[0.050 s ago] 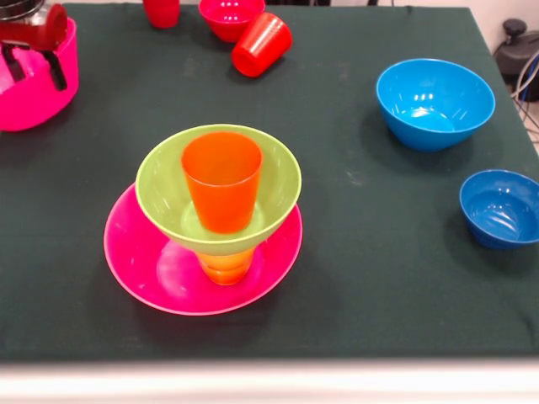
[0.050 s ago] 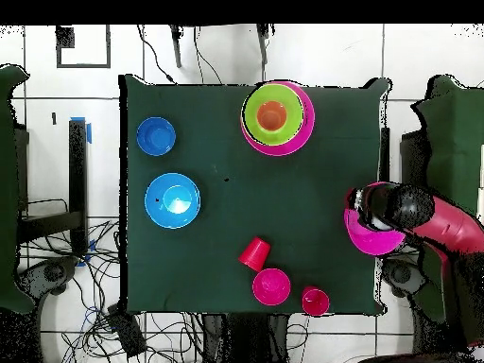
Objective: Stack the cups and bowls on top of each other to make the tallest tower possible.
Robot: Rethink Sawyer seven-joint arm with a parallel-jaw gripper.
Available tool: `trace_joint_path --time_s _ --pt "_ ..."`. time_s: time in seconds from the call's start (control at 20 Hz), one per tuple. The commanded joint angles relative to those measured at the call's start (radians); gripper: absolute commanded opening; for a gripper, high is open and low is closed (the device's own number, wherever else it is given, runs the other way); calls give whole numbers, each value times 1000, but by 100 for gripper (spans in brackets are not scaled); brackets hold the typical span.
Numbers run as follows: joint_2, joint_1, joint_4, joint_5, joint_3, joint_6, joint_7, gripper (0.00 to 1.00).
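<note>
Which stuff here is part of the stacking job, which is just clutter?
Job: stacked tower; light blue plastic bowl; small dark blue plastic bowl; small red bowl; upright red plastic cup; tipped red cup; large hot pink bowl.
Clutter: tangled black floor cables.

The dark green table cloth [image 1: 354,278] covers the table top, and in the overhead view it [image 2: 236,151] shows as a square sheet lying on a floor of pale tiles [image 2: 57,104]. Left of the cloth in that view a strip of blue tape [image 2: 88,131] sits on the floor, and below the cloth's lower left corner a tangle of black cables [image 2: 123,326] spreads over the tiles. In the front view a dark device with cables [image 1: 515,50] stands just off the cloth's upper right corner.
</note>
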Motion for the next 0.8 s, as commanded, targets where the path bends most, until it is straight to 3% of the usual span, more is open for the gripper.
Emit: trace_joint_path --time_s 0.05,0.4,0.8 --pt "53 7 -88 -105 123 147 -348 100" --pt "60 -7 -96 -99 158 164 -317 100" --pt "63 -26 -108 -130 187 180 -354 100"
